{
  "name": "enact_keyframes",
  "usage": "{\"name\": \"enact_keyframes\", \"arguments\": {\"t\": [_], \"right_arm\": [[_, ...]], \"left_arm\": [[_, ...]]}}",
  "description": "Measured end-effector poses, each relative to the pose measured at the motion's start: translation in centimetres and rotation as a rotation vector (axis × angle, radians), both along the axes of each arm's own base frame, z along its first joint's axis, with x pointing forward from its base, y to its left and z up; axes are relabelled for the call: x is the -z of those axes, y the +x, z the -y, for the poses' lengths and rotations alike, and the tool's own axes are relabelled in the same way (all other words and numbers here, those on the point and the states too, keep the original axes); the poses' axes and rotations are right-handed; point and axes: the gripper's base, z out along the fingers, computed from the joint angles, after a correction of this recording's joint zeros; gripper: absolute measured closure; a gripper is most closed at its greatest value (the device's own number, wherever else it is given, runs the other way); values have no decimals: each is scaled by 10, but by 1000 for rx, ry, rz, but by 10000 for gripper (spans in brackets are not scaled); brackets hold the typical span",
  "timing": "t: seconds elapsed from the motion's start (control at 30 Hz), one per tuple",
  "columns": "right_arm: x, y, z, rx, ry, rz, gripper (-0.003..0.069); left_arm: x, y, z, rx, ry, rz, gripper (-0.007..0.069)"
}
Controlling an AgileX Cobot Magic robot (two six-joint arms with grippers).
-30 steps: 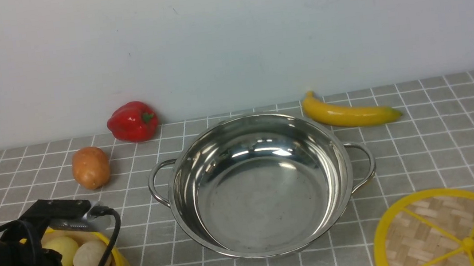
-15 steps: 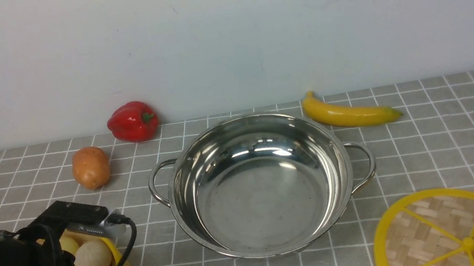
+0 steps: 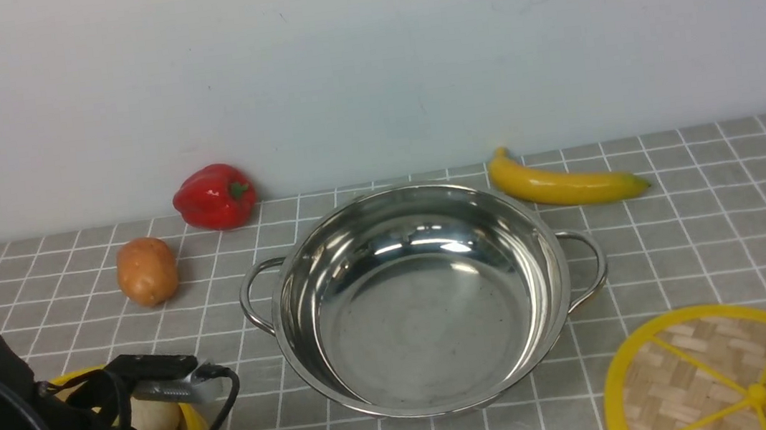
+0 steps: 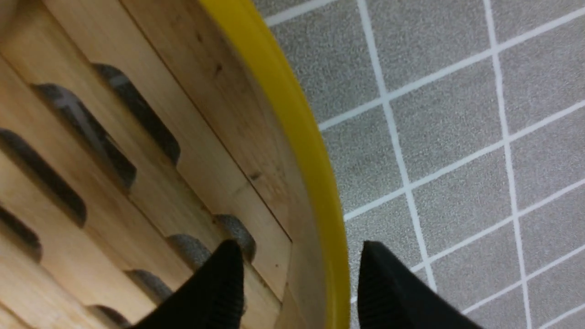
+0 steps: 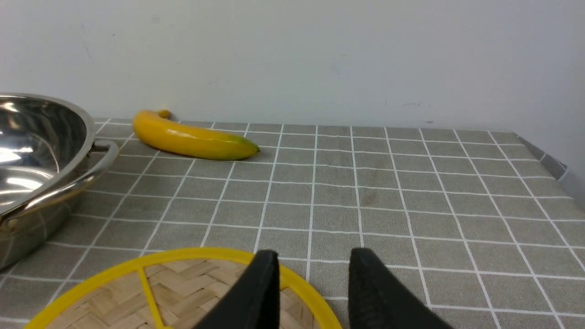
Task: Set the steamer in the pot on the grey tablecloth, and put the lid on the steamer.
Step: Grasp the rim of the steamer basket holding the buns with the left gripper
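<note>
Left gripper [image 4: 299, 256] lower than before, moderately open astride the rim of the steamer [image 4: 192, 151], one finger inside.

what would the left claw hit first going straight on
Probably the steamer: the left claw straddles its yellow rim, one finger inside, one outside over the grey tablecloth. Depth is unclear.

Red bell pepper [image 3: 214, 197]: glossy, green stem, at the foot of the wall, left side.
Potato [image 3: 146, 271]: brown, oval, nearer and left of the pepper, not touching it.
Banana [image 3: 565, 184]: yellow, greenish tip, lying flat, right side.
Wall [image 3: 365, 58]: plain, pale.
</note>
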Motion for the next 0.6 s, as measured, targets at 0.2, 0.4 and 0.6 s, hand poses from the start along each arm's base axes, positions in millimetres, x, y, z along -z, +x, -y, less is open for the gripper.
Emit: {"name": "enact_keyframes", "arguments": {"t": [0.2,0.4,0.6], "right_arm": [[0,0,0,0,0,0,419],[0,0,0,0,0,0,419],[0,0,0,0,0,0,419]], "left_arm": [[0,0,1,-2,-6,-7,447],[0,0,1,-17,-5,-16,557],[-3,0,0,-30,15,-24,557]]}}
